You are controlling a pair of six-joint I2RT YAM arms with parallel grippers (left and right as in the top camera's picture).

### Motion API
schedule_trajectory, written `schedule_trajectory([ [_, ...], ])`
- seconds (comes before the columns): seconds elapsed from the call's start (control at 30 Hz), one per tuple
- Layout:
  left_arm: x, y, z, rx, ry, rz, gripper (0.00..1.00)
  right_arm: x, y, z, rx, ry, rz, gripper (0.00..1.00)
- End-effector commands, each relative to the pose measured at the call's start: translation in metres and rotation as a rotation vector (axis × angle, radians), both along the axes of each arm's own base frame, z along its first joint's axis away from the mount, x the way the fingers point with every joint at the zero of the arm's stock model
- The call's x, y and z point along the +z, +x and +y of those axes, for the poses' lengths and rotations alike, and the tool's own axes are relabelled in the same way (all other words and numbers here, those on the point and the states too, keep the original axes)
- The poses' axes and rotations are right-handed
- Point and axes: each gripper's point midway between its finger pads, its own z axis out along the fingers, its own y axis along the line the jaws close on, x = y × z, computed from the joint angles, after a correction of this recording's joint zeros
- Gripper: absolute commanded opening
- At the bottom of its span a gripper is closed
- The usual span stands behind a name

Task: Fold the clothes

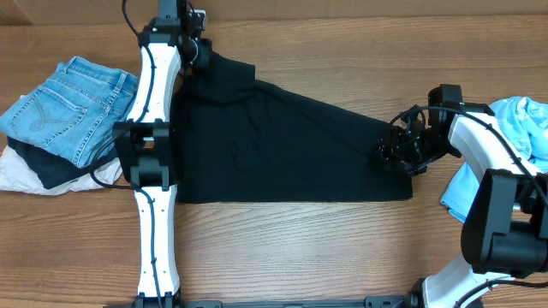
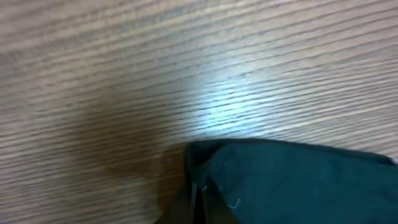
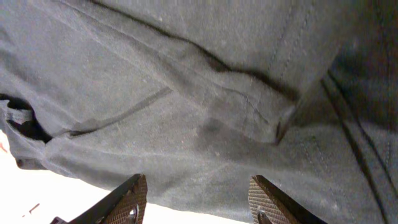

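Your left gripper (image 1: 195, 50) pressed together, pinching far left corner of black T-shirt (image 1: 282, 145); shirt lies spread across middle of table (image 1: 342, 248). Your right gripper (image 3: 200, 204) spread apart over shirt's right end, gripping nothing

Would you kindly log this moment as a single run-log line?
left gripper: shut on black T-shirt, far-left corner | right gripper: open at its right end

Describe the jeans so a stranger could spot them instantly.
Go to the wooden table's left end, beyond the left arm, where a pile of clothes lies. The jeans top it: faded blue denim with a stitched back pocket, unlike the dark garment and white garment beneath and the black T-shirt mid-table.
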Motion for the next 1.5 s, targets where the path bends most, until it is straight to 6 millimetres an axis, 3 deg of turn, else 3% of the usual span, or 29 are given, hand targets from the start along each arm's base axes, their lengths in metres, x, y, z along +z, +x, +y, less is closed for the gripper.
schedule_trajectory([
  [0.0, 0.072, 0.000, -0.009, -0.045, -0.002, -0.104, 0.04, 0.001, 0.000, 0.002, 0.002, 0.004, -0.006, 0.57],
  [0.17, 0.097, -0.022, -0.014, -0.066, -0.034, -0.064, 0.04, 0.000, 0.001, 0.000, -0.003, -0.007, -0.004, 0.57],
  [0.33, 0.135, -0.046, -0.027, -0.115, -0.102, -0.057, 0.04, -0.014, -0.003, -0.029, -0.134, -0.188, 0.077, 0.57],
  [0.5, 0.166, -0.073, -0.036, -0.144, -0.153, -0.031, 0.04, -0.018, 0.000, -0.035, -0.166, -0.219, 0.081, 0.57],
  [0.73, 0.164, -0.118, -0.034, -0.131, -0.158, 0.130, 0.04, -0.017, 0.018, -0.036, -0.243, -0.208, 0.035, 0.63],
  [0.97, 0.155, -0.142, -0.030, -0.114, -0.145, 0.241, 0.04, -0.016, 0.024, -0.029, -0.264, -0.162, 0.029, 0.62],
  [1.17, 0.152, -0.164, -0.029, -0.127, -0.137, 0.324, 0.04, -0.027, 0.022, -0.027, -0.298, -0.150, 0.049, 0.49],
  [1.23, 0.151, -0.173, -0.026, -0.131, -0.123, 0.356, 0.04, -0.029, 0.022, -0.025, -0.296, -0.134, 0.044, 0.38],
  [1.4, 0.155, -0.173, -0.019, -0.111, -0.080, 0.343, 0.04, -0.032, 0.024, -0.024, -0.282, -0.129, 0.019, 0.09],
  [1.47, 0.159, -0.174, -0.013, -0.100, -0.057, 0.332, 0.04, -0.032, 0.025, -0.024, -0.282, -0.130, 0.016, 0.04],
])
